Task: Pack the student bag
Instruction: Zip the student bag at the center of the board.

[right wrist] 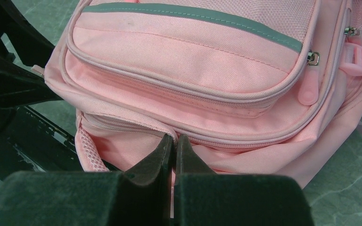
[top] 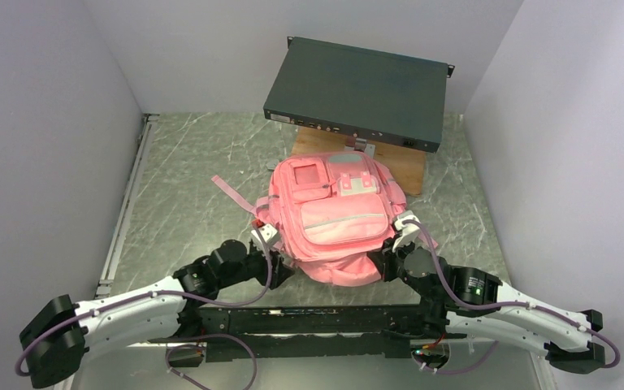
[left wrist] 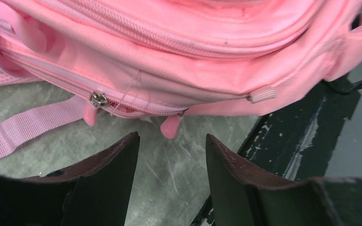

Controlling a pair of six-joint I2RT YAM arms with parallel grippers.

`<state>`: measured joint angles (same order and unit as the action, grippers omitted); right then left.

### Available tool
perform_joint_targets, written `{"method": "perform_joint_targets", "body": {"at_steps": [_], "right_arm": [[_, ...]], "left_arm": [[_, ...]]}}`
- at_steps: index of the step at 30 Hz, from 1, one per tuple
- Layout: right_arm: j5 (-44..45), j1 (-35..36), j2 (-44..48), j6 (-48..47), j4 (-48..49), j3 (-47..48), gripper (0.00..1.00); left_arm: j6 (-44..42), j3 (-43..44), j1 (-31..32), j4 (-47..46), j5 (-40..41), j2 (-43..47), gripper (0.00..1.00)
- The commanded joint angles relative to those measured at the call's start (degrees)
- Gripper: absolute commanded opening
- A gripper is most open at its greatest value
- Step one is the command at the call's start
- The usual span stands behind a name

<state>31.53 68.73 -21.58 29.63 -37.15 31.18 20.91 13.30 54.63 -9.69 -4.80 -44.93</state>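
The student bag [top: 333, 219] is pink; the table [top: 187, 162] is green, veined white.

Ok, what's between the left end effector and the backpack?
Only bare marbled tabletop, in the left wrist view; a pink zip pull on the backpack hangs toward it.

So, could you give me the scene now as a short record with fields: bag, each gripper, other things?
bag: student bag lies on the table, front pockets up
left gripper: open, empty, tips just short of a pink zip pull
right gripper: shut, tips against the bag's zip seam; grip on fabric unclear
behind bag: dark flat device over a wooden board
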Motion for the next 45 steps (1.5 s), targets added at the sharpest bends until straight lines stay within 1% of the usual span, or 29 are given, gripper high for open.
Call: {"method": "perform_joint_targets", "body": {"at_steps": [1,4,8,11,13,14,18,20,25,34,36,37,40,43,45], "right_arm": [[9.10,-0.52,2.21,0.51,6.10,4.98,0.00],[8.91,-0.50,2.33,0.52,6.53,4.79,0.00],[8.64,-0.52,1.95,0.43,6.67,5.11,0.00],[8.64,-0.53,1.81,0.31,6.71,5.14,0.00],[8.64,-0.53,1.85,0.18,6.93,4.97,0.00],[8.57,-0.48,1.89,-0.02,7.22,4.95,0.00],[8.31,-0.50,1.66,-0.70,8.26,4.69,0.00],[8.01,-0.52,1.46,-0.92,8.72,4.72,0.00],[7.51,-0.52,1.62,-1.00,9.37,4.42,0.00],[6.98,-0.53,2.38,-0.60,9.87,3.56,0.00],[6.88,-0.46,2.51,-0.62,10.13,3.39,0.00],[6.90,-0.47,2.50,-0.62,10.20,3.36,0.00],[6.93,-0.53,2.59,-0.71,10.21,3.60,0.00],[7.20,-0.53,2.97,-0.47,9.92,3.83,0.00],[7.50,-0.53,3.52,-0.26,9.76,4.04,0.00]], "left_arm": [[-1.57,3.76,2.82,-2.60,8.02,-3.78,0.58],[-1.03,5.28,3.61,-2.86,10.61,-7.02,0.55],[0.17,5.91,3.64,-3.76,12.79,-9.70,0.41],[0.87,5.69,3.66,-4.80,12.87,-9.78,0.29],[0.89,5.94,3.64,-4.99,12.48,-10.06,0.26],[0.85,6.19,3.64,-5.22,11.55,-10.42,0.27],[0.54,6.51,3.64,-6.92,6.66,-12.29,0.40],[0.88,6.55,3.73,-7.45,5.79,-13.43,0.43],[1.18,7.34,3.74,-7.99,7.08,-14.85,0.43],[1.76,5.24,3.82,-12.27,8.66,-11.49,0.41],[2.41,4.78,3.82,-12.26,9.80,-11.29,0.35],[2.92,4.60,3.82,-12.17,10.61,-11.24,0.26],[4.46,4.41,3.86,-11.29,13.32,-11.75,0.11],[5.96,5.26,3.82,-7.45,16.54,-13.01,0.01],[6.71,6.01,3.82,-4.44,18.63,-14.26,0.00]]}}
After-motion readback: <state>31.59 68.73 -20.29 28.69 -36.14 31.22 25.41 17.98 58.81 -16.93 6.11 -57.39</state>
